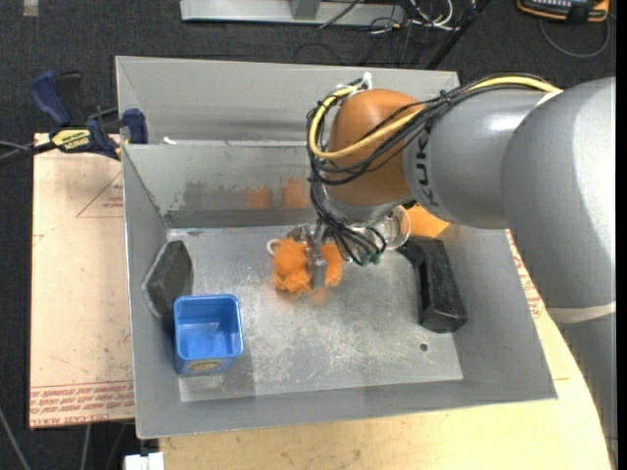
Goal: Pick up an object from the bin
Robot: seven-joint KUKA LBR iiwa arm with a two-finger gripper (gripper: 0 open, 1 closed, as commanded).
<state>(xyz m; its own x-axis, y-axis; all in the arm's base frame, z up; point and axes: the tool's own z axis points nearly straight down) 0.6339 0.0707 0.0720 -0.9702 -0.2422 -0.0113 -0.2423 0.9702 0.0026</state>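
The gripper [317, 262] is down at a lumpy orange thing [288, 268] near the middle of the bin [343, 355]; whether it is clenched or released I cannot tell. Right of the orange thing lies a black block [439, 287]. Left of it rests a dark grey slab [168, 274], with a blue square tub [208, 329] toward the near left.

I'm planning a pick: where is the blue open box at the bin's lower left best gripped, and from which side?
Probably the blue box by its wall nearest the bin's middle, pinched across its thickness from straight above. It stands open side up, exposing the thin rim. That wall faces bare bin floor, while the dark lump crowds the far corner.
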